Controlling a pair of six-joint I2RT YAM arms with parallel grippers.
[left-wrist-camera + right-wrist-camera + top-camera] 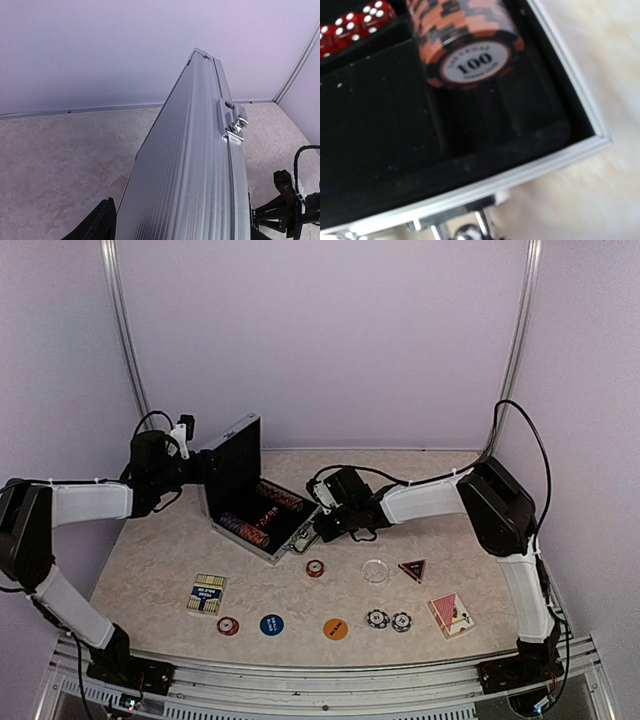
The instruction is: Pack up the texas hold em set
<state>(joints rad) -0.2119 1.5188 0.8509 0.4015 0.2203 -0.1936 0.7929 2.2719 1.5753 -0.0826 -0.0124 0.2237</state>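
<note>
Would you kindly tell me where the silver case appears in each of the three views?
Top external: the case stands open, left of centre.
Left wrist: its ribbed lid fills the middle, seen from outside.
Right wrist: one corner of its rim runs along the right and bottom.
Shared landmark: the marbled table, in all three.

Ribbed silver briefcase lid (185,170) with latch (231,121)

- An open briefcase (245,542) sits on the counter (150,570), left of centre, with its lid (232,465) upright behind.
- Inside lie rows of chips (262,512), with dice (350,27) beside them.
- Just in front, from left to right, are a single chip (315,568), a disc (375,570) and a triangle (412,568).
- Nearest the arms, from left to right, are a card deck (207,593), another chip (228,625), two discs (271,624), a pair of chips (377,618) and a second deck (452,614).
</note>
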